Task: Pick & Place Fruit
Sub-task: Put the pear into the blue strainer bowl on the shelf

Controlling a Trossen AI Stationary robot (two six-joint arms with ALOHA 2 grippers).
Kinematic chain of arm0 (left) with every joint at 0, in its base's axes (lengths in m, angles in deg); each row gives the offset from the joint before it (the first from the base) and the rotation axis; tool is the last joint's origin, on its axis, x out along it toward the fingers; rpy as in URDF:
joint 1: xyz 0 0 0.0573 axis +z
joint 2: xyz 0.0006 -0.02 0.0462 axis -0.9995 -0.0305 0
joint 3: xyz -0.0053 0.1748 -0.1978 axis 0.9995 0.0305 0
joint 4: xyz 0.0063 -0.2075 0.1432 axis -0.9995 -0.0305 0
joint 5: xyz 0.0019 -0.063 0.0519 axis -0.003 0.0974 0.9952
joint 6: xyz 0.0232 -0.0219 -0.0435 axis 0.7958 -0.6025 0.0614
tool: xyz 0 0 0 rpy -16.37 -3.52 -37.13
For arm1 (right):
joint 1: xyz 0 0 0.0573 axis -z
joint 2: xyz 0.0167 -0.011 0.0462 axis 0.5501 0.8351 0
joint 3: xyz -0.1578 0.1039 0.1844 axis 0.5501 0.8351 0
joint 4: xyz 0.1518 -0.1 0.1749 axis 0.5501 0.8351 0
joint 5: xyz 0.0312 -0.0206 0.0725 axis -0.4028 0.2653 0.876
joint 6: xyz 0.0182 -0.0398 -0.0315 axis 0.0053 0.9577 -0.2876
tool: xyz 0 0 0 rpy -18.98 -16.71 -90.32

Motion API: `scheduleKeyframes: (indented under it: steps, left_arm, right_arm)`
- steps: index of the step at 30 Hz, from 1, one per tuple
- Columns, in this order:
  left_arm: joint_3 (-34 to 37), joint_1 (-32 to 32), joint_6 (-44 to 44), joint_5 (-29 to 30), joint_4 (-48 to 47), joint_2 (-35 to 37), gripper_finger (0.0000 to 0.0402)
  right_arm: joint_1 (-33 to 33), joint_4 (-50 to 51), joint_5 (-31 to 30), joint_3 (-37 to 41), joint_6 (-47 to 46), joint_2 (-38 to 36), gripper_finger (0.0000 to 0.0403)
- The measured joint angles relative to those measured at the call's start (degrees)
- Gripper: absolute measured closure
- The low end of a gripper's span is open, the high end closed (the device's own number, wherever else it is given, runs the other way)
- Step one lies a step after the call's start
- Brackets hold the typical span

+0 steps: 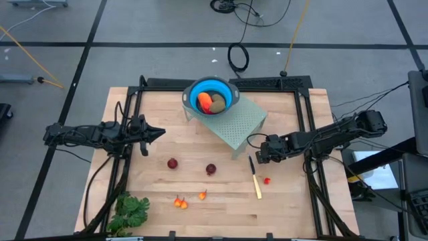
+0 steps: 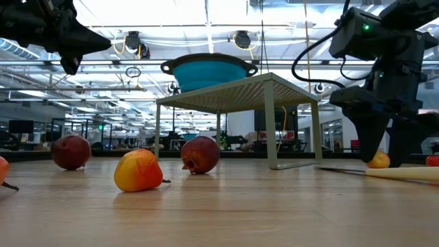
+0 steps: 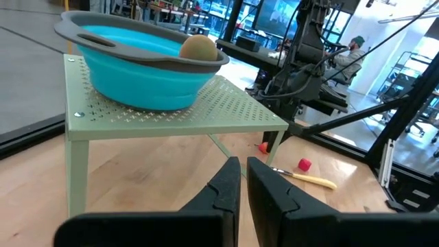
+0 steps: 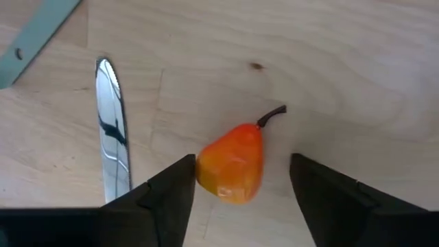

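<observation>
Right wrist view, gripper (image 4: 236,195) astride pear (image 4: 232,163)

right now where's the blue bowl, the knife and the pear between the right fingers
blue bowl (image 1: 223,91): high view, bare inner wall.
knife (image 1: 257,188): high view, yellow handle.
pear (image 4: 231,163): right wrist view, middle of its body.

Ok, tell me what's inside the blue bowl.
The blue bowl on the green stand holds an orange piece, two olive-brown ovals and something dark red at the edge. Anything beneath those is covered.
</observation>
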State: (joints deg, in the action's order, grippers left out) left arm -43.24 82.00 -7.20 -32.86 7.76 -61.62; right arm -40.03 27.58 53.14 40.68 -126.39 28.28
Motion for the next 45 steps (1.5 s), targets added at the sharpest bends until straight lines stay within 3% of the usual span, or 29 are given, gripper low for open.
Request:
scheduleKeyframes:
  steps: [20, 28, 37, 45]
  left_arm:
    - [0.0, 0.0, -0.3, 0.0, 0.0, 0.0, 0.0376]
    - [0.0, 0.0, -0.7, 0.0, 1.9, 0.0, 0.0376]
    - [0.0, 0.0, -0.4, 0.0, 2.7, 0.0, 0.0375]
    - [0.0, 0.0, -0.7, -1.5, 5.8, 0.0, 0.0367]
  right_arm:
    - [0.0, 0.6, 0.1, 0.0, 0.3, 0.1, 0.0282]
    - [-1.9, -1.2, 3.0, 0.0, 2.8, -0.8, 0.0303]
    - [-7.0, -10.9, 3.4, 0.0, 4.8, -6.2, 0.0306]
    - [-9.7, -28.8, 3.0, 0.0, 11.5, -8.7, 0.0306]
